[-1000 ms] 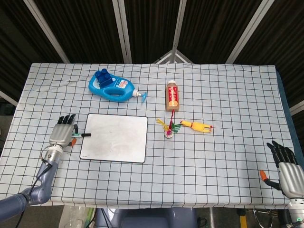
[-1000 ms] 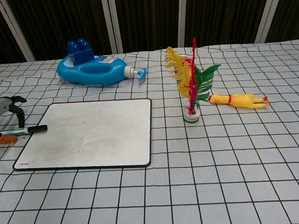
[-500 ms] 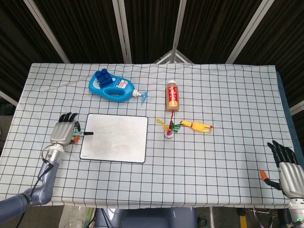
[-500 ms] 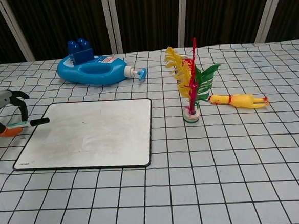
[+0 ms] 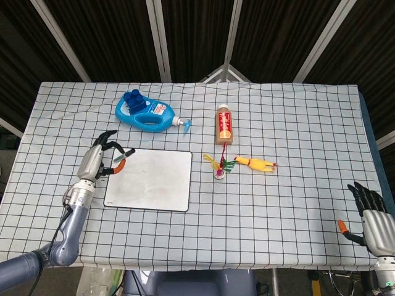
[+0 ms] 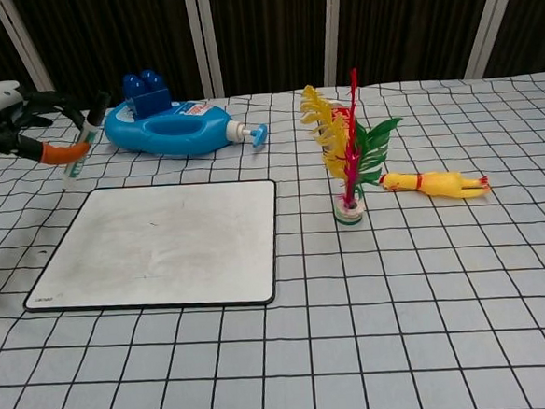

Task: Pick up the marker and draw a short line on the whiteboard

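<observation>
A blue jug (image 5: 144, 113) with a pale spout cap is laid on its side at the far left of the desk (image 5: 296, 123), which is covered in a grid-checked cloth; a blue toy block (image 6: 147, 91) is seen resting on the jug, and its label bears print too small to be read. A brown bottle (image 5: 223, 124) with a white cap lies flat near the middle of the far side, its label likewise illegible; the contents of both cannot be told. A small round holder (image 6: 349, 208) stands upright with yellow, red and green feathers in it, and a yellow rubber chicken (image 6: 435, 184) lies just to its right. The marker (image 6: 82, 148) is held clear of the desk, tilted, in the left hand (image 5: 102, 161), whose fingers are curled around it; it is positioned above the far-left corner of the whiteboard (image 5: 149, 179), which lies flat with faint smudges on its surface. Small print at the near-left corner of the board cannot be made out. The right hand (image 5: 372, 216) is found at the near-right edge of the desk, well apart from everything, with fingers spread and nothing grasped.
</observation>
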You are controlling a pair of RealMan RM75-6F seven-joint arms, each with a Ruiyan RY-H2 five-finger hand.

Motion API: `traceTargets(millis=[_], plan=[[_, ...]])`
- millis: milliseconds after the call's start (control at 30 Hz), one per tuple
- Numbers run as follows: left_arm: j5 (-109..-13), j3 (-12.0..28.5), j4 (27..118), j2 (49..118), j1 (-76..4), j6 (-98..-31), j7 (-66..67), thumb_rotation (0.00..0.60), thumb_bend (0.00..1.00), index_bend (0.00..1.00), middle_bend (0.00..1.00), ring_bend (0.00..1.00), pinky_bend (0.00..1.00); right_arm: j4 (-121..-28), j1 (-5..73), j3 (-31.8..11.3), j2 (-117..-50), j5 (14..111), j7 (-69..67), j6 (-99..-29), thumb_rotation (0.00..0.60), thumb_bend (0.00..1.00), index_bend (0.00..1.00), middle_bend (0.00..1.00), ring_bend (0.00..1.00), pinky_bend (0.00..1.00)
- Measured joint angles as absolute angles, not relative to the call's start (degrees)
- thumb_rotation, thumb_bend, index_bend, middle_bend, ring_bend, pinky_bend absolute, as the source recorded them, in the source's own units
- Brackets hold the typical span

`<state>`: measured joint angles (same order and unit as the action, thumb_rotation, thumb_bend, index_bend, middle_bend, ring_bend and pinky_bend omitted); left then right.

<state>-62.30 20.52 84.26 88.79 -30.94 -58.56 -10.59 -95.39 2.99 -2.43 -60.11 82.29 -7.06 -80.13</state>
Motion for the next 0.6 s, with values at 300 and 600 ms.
traceTargets(millis=[300,600], plan=[[-66.9,21.4,80.3,95.9,-34.1,-55.5,-23.4,0.6,0.58,0.63,0.11,0.0,0.0,-95.3,3.1,-2.6,-60.0,81.7,-7.7,-79.6,0.6,0.35,0.0,0.0,0.0,0.0],[-68.1,21.1,72.5,102.7,-38.2,-53.5,-26.5,0.6,0.58,0.64,0.11,0.0,0.0,-95.0,3.1,-2.7,-60.0,81.3,-8.5,-79.3,0.6,0.35,0.0,0.0,0.0,0.0]])
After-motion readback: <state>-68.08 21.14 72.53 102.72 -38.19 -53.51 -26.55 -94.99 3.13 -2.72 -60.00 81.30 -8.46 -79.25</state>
